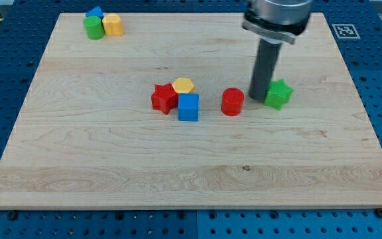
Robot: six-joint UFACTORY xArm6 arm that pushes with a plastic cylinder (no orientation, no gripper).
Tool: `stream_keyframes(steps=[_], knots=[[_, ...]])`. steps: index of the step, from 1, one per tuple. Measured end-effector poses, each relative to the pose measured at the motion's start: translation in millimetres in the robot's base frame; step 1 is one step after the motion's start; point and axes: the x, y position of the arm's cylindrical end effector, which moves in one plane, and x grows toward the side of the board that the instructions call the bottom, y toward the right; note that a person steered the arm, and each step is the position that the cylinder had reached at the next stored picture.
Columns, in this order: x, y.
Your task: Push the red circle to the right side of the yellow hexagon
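The red circle (pixel 232 101) stands near the board's middle. The yellow hexagon (pixel 184 85) lies to its left, with a gap between them. The hexagon touches a red star (pixel 164 97) on its left and a blue cube (pixel 188 107) below it. My tip (pixel 256 98) is down on the board just right of the red circle, between it and a green star (pixel 278 93). The tip stands very close to both blocks.
A cluster sits at the board's top left: a green block (pixel 94 28), a yellow block (pixel 113 24) and a blue block (pixel 95 12) behind them. The wooden board (pixel 191 172) lies on a blue perforated table.
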Motion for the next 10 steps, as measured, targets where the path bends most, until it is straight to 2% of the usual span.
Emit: stream_keyframes(steps=[1, 3, 5, 6, 10], knots=[[15, 23], [52, -9], [25, -43], [23, -85], [8, -117]])
